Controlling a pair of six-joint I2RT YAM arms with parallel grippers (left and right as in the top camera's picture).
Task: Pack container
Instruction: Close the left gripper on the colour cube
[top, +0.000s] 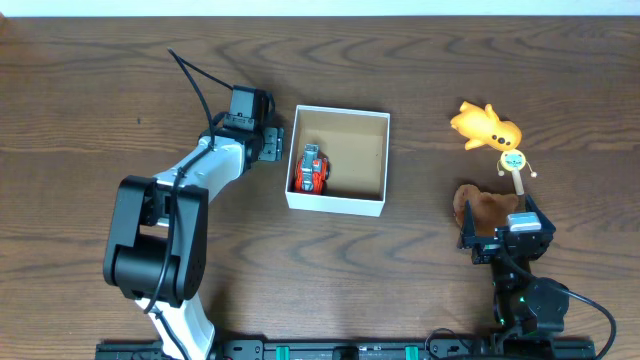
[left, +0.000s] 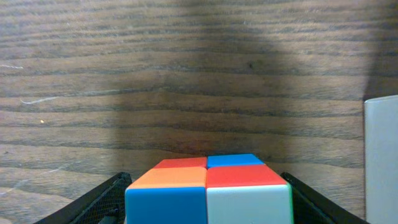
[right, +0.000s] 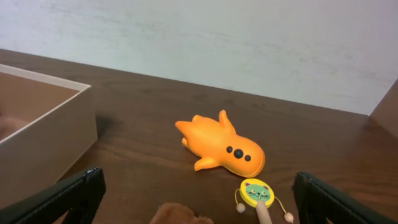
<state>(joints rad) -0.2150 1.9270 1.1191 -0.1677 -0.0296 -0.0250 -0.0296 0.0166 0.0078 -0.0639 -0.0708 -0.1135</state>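
Open around a multicoloured cube (left: 208, 190), left claw (top: 268, 141) sits just left of the centre-frame container (top: 335, 205); right claw (right: 199, 185) gapes open.

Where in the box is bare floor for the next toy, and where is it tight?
The container has bare floor from the red car across to its right wall. Tight at the left wall: the car lies there, and the left gripper is open around the cube just outside.

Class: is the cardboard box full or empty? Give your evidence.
Nearly empty. The container holds one red toy; its remaining brown floor shows bare.
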